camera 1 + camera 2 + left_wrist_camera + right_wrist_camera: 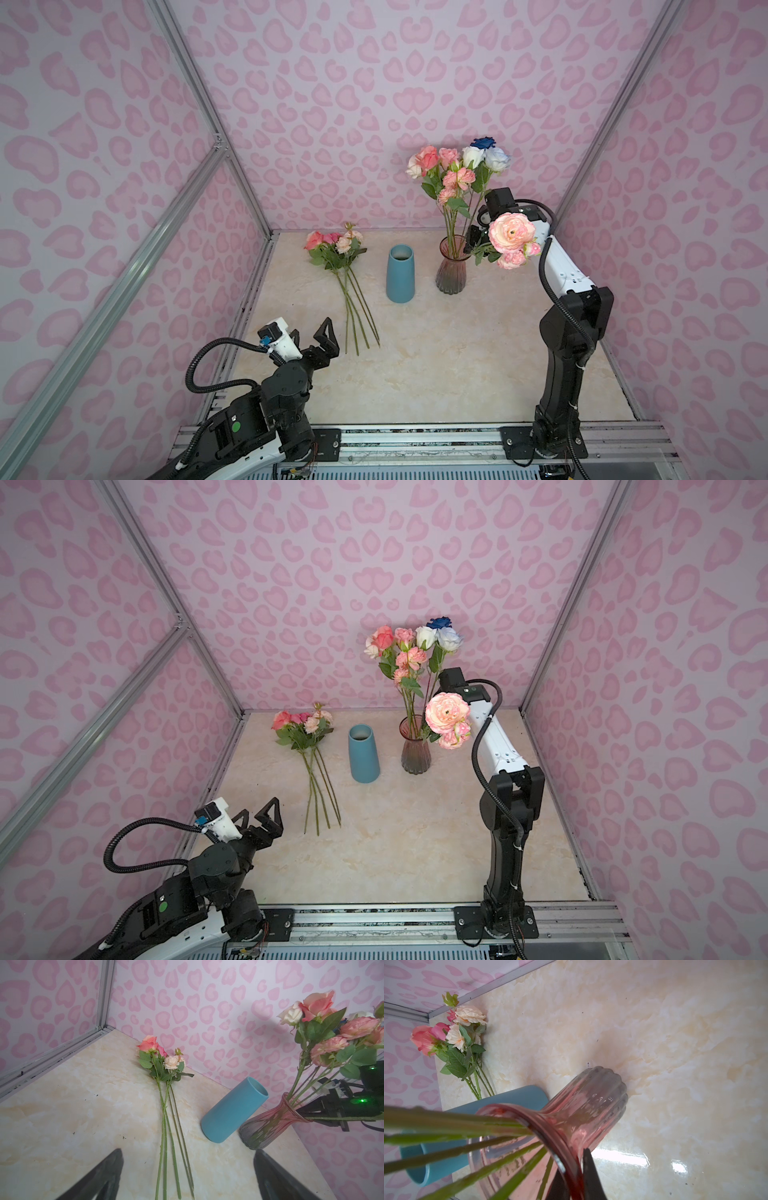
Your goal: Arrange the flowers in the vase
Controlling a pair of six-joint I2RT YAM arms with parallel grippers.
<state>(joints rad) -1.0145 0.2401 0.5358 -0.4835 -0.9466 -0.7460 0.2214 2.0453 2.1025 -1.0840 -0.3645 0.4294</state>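
Pink and see-through, the glass vase (451, 276) stands near the back of the table (457, 365). A bunch of flowers (455, 170) stands tall in it: pink ones, a white one, a pale blue one and a dark blue one on top. Just beside it, to the left in both top views, stands a blue vase (400, 274).

Left of the blue vase, some loose flowers (334, 249) lie flat on the table. Their heads point to the back wall and their long green stems point to the front.

At the rim of the glass vase is the right gripper (473, 243). Its fingers (588, 1169) are pinched together on that rim. A big pink flower (512, 232) hangs up in the air, in front of the white arm.

Low at the front is the left gripper (311, 332), near the ends of the loose stems. Its fingers (108, 1174) are spread wide apart and hold nothing.
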